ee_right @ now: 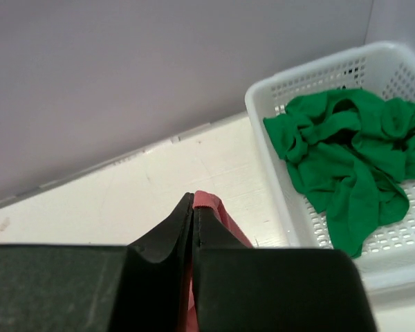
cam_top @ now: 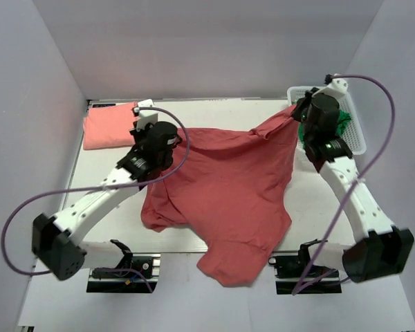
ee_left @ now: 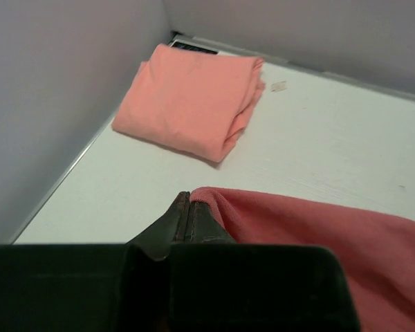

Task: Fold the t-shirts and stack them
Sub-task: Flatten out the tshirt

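**Current state.** The left hand [ee_left: 188, 211] is closed, with an edge of the brick-red shirt [cam_top: 228, 187] pinched at its tips. The right hand [ee_right: 194, 207] is likewise clamped on a fold of the same shirt, close to the white basket [ee_right: 263, 117]. The shirt spans the tabletop [cam_top: 221, 114] between the two hands. Its lower part lies rumpled and reaches down between the arm bases. The salmon-pink shirt [ee_left: 190, 97] lies folded in the far left corner, apart from the red one. The step in hand appears to be spreading the red shirt flat before folding.

**Hazards.**
- Slip: each hand holds only a narrow bite of cloth. Pulling the hands further apart may draw the fabric out of one grip.
- Drag: the lower portion may snag on the arm mounts.
- Collision: a sweep to the right may strike the basket rim or catch the green cloth [ee_right: 346, 152] inside it.
- Disturbance: moving the left hand toward the corner may drag red fabric over the folded pink shirt and undo it.
- Skew: setting the shirt down rumpled will likely yield a crooked fold.
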You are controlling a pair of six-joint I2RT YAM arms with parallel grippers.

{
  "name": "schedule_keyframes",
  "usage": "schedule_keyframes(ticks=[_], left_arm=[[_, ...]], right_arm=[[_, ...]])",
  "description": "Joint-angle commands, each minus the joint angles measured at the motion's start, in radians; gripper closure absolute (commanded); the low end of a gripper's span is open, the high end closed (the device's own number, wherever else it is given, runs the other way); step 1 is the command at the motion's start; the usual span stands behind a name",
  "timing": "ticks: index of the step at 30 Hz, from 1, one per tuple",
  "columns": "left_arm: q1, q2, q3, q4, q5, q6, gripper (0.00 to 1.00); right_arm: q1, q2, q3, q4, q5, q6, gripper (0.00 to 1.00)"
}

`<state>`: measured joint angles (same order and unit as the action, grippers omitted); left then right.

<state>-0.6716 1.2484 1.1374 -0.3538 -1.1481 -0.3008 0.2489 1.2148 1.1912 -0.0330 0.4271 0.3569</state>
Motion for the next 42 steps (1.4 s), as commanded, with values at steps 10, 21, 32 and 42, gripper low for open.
schedule_keyframes(ticks=[10, 21, 32, 42], left_arm=[[0.251, 0.446, 0.204, 0.162, 0.117, -0.003, 1.0], [0.36, 0.855, 0.647, 0.127, 0.358, 0.078, 0.0], [0.36, 0.515, 0.459, -0.123, 0.559, -0.073, 0.0], [0.34, 0.018, -0.094, -0.406, 0.847, -0.404, 0.0]], right_arm=[[-0.005, 0.539, 0.436, 0.039, 0.076, -0.036, 1.0], [-0.005, 1.095, 1.073, -0.12, 0.009, -0.147, 0.11], [0.032, 0.698, 0.721, -0.373, -0.22, -0.158, 0.1], [0.231, 0.263, 0.064, -0.533, -0.588, -0.168, 0.1]])
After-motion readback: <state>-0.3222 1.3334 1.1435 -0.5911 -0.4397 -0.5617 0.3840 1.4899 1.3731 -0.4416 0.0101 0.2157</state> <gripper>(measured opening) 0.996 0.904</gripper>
